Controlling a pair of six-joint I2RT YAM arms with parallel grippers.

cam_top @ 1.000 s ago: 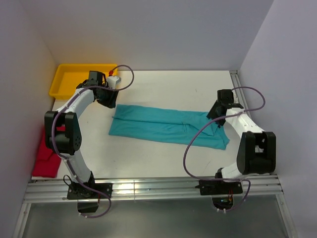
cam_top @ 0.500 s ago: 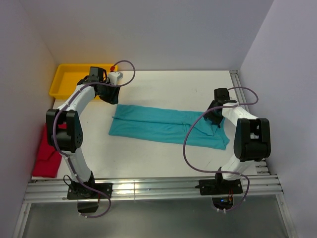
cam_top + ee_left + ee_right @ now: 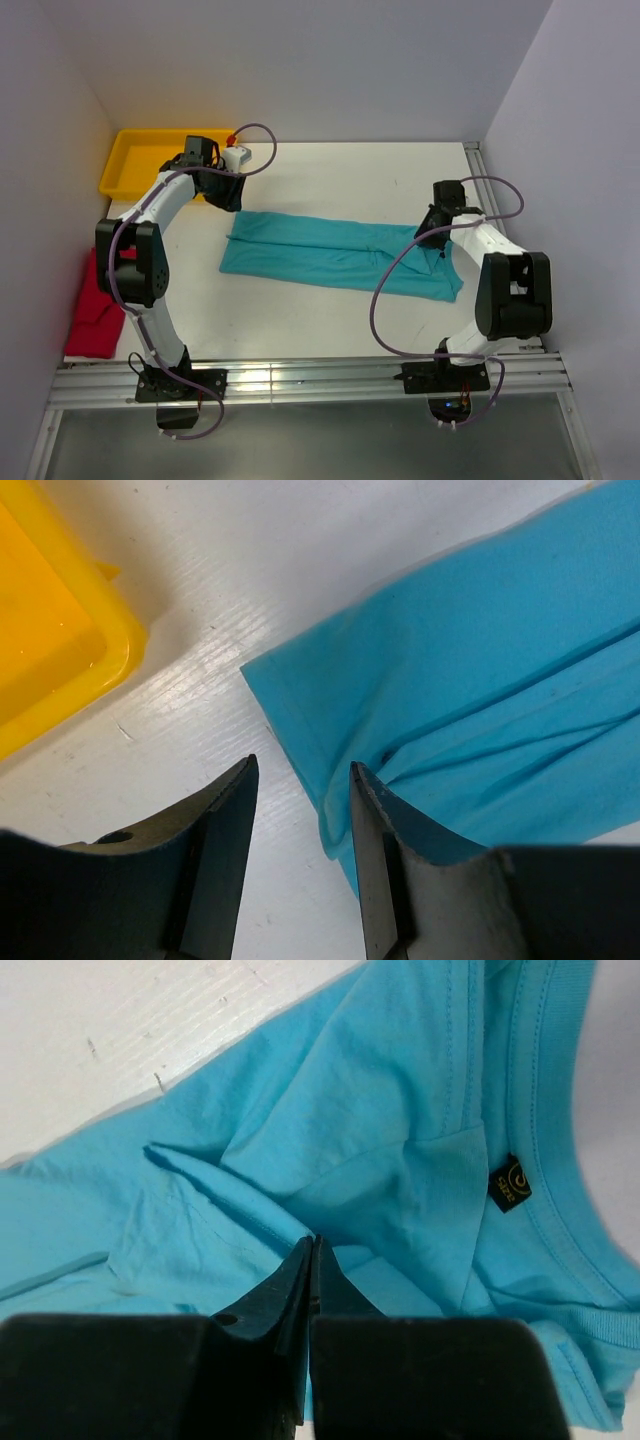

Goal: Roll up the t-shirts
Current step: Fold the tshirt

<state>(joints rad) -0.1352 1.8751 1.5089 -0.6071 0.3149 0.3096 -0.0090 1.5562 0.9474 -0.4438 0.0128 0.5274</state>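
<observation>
Change: the right gripper (image 3: 436, 226), fingers apart a second ago, now has them pressed together on a fold of the teal shirt (image 3: 330, 255). The left gripper (image 3: 224, 196) sits much where it was.
Red shirt (image 3: 92, 318): bunched at the table's (image 3: 330, 325) near left edge, by the wall, well apart from both grippers.
Teal shirt: folded into a long band across the middle, slanting nearer toward the right. Its collar end, with the label (image 3: 509, 1184), lies close to the right edge.
Right gripper: pinching that collar end.
Left gripper: fingers apart, one on each side of the band's far left corner, holding nothing.
Tray (image 3: 150, 160): far left corner, just beyond the left gripper.
Open room: bare table from the band to the near edge, and from the band to the far edge.
</observation>
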